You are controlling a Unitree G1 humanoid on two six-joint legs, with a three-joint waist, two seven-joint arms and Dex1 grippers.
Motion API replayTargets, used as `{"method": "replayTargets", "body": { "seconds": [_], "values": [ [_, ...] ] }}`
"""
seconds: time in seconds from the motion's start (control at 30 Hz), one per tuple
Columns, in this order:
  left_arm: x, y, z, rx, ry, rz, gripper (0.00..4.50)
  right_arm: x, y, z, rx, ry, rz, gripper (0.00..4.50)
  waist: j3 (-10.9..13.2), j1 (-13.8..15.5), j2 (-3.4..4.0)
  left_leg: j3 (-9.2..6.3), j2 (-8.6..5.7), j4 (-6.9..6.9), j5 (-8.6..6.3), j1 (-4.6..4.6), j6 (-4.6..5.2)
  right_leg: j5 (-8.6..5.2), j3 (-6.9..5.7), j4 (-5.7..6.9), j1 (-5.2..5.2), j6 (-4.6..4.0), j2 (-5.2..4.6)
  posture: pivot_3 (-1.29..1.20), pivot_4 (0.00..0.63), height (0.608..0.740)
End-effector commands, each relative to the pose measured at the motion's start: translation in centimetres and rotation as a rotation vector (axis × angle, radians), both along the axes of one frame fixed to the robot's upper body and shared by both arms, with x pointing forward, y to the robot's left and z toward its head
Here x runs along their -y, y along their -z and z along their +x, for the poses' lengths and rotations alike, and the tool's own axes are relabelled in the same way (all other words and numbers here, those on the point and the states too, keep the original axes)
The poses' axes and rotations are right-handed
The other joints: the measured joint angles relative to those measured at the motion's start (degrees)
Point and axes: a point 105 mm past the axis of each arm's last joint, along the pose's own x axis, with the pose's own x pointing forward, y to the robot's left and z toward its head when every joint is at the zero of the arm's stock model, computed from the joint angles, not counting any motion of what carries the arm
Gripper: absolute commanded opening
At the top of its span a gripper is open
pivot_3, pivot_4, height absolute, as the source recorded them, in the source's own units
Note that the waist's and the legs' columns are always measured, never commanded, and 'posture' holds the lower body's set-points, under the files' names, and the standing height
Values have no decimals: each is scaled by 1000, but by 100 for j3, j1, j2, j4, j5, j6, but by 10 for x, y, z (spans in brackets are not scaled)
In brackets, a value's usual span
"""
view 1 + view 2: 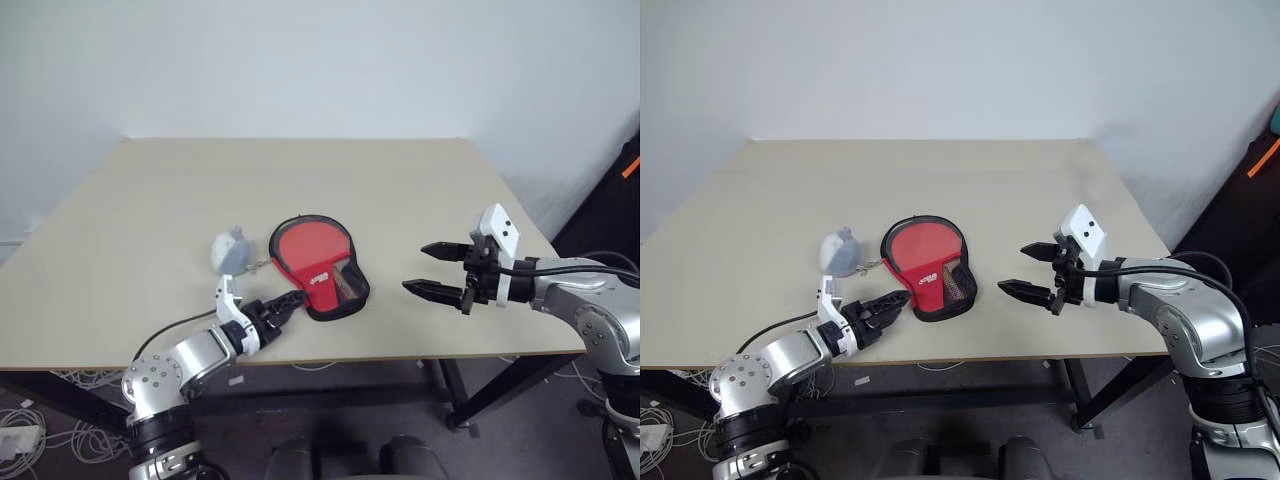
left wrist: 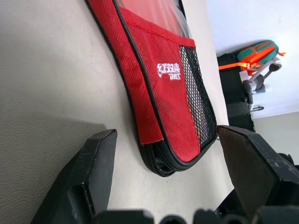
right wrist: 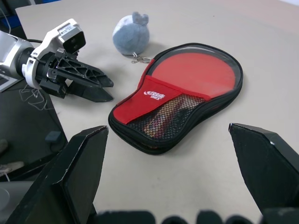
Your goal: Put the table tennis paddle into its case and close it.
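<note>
Centrally on the table (image 1: 150,200) lies the case (image 1: 318,266), flat, its round end toward the far edge and its narrow handle end toward the robot. Through the clear window on its upper face a red disc shows, and behind the mesh pocket (image 3: 161,119) something brownish shows; this reads as the table tennis paddle (image 3: 196,70) already lying inside, though its handle cannot be made out with certainty. A zipper rim (image 2: 161,161) runs round the edge, and at the handle end the two black tracks appear stacked rather than spread, so the case looks shut or nearly so; whether the zip is fully drawn cannot be told. A small grey-blue plush tag (image 1: 230,250) rests just beside the round end, linked to it by a short chain, probably serving as the zipper pull. Near the handle end the left gripper (image 1: 283,303) sits low over the table, fingers parted and holding nothing, apparently lined up to steady or pinch that corner. Off to the other side the right gripper (image 1: 432,270) hangs above the table, well apart from the case, spread wide and empty, placed as if waiting
</note>
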Motion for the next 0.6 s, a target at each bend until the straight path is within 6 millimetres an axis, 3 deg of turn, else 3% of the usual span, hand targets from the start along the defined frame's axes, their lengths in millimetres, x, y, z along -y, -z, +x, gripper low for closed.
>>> {"method": "replayTargets", "body": {
  "seconds": [0.03,0.37,0.6],
  "values": [
    [-11,14,1,-59,-72,44,3620,-5,-13,-1,51,-19,16,4500,-1,3,1,0,0,0,0,0,0,0,0,0,0,0,0,0,0,740],
    [18,21,21,-107,-106,14,3620,-7,-13,0,52,-9,25,4500,-13,40,17,-5,-11,5,-1,0,-3,0,-1,-3,12,1,-6,0,0,740],
    [31,10,38,-132,-128,28,3620,-9,-13,1,54,-2,31,4500,-14,139,16,-8,-16,9,-1,-1,-1,0,3,-5,16,3,-5,0,0,740]
  ]
}}
